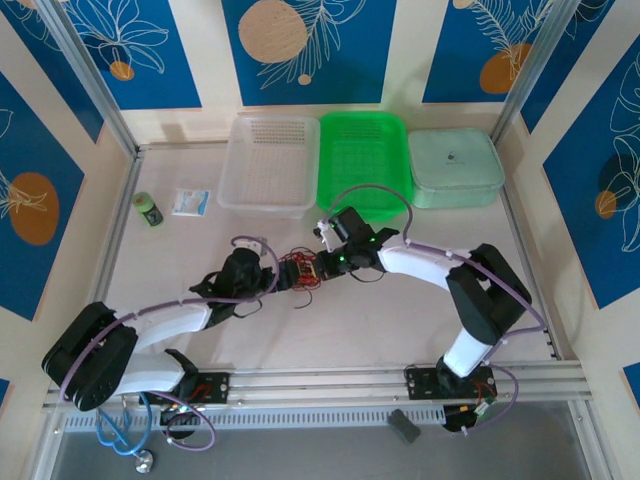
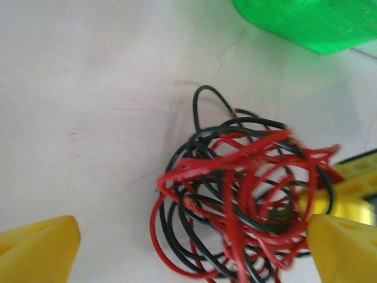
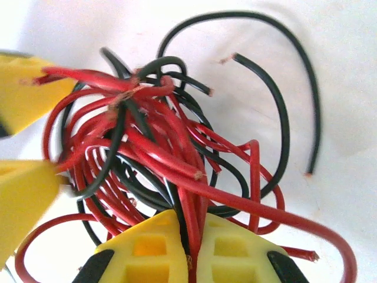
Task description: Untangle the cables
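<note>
Here are the cables [image 1: 300, 270], one tight red-and-black knot lying on the worktop [image 1: 330, 335], right between the two claws. The right claw [image 3: 189, 227] is clamped together on a few red strands at the bundle's edge. The left claw [image 2: 191, 236] stands wide apart, a finger on either side of the ball, gripping nothing.

Progress? Barely any, I'd say. A couple of black ends curl free ahead of the right claw, but no wire lies on its own, so the whole ball is left to pull apart.

The worktop is pale, smooth and faintly scuffed. Beyond the right claw sits a green basket [image 1: 362, 160], beyond the left claw a clear tray [image 1: 268, 165], and out past the right claw's outer side a pale lidded box [image 1: 455, 168]. Further out from the left claw are a small green bottle [image 1: 148, 208] and a sachet [image 1: 190, 202]. Blue leaf-patterned panels [image 1: 300, 50] wall it all in.
</note>
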### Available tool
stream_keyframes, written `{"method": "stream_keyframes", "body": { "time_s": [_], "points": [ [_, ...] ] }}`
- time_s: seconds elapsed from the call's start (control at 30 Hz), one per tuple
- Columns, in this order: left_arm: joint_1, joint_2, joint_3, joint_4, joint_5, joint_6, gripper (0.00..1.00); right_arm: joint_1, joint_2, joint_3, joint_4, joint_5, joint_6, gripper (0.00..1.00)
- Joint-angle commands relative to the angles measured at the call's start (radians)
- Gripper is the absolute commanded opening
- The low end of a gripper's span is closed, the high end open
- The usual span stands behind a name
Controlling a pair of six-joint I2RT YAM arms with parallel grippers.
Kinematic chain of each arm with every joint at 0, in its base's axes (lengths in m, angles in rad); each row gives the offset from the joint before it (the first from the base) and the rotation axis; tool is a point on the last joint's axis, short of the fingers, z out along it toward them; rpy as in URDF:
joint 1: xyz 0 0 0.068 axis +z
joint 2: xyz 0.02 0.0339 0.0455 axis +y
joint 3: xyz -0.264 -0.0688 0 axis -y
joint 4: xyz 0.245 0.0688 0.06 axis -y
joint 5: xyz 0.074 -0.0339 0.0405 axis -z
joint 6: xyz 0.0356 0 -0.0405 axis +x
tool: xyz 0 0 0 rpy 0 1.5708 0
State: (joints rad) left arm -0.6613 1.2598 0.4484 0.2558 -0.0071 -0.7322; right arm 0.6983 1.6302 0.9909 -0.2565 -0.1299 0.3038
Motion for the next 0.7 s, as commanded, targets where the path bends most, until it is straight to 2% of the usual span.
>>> {"method": "stream_keyframes", "body": {
  "time_s": [0.0, 0.23, 0.43, 0.47, 0.53, 0.6, 0.67],
  "points": [
    [0.008, 0.004, 0.061, -0.043, 0.059, 0.089, 1.00, -0.002, -0.020, 0.017, -0.070, -0.095, -0.192, 0.00],
    [0.008, 0.018, 0.079, -0.046, 0.119, 0.159, 0.99, -0.012, -0.005, 0.015, -0.044, -0.130, -0.219, 0.00],
    [0.008, 0.071, 0.045, -0.008, 0.124, 0.178, 0.87, -0.060, -0.049, -0.044, 0.047, -0.267, -0.198, 0.00],
    [0.008, 0.080, 0.036, 0.007, 0.124, 0.176, 0.82, -0.071, -0.057, -0.055, 0.064, -0.293, -0.192, 0.00],
    [0.008, 0.090, 0.021, 0.041, 0.120, 0.169, 0.68, -0.095, -0.065, -0.078, 0.093, -0.336, -0.175, 0.00],
    [0.008, 0.083, 0.001, 0.072, 0.111, 0.157, 0.42, -0.121, -0.069, -0.104, 0.130, -0.363, -0.141, 0.00],
    [0.008, 0.060, -0.016, 0.091, 0.093, 0.149, 0.22, -0.144, -0.069, -0.136, 0.175, -0.384, -0.098, 0.00]
  ]
}}
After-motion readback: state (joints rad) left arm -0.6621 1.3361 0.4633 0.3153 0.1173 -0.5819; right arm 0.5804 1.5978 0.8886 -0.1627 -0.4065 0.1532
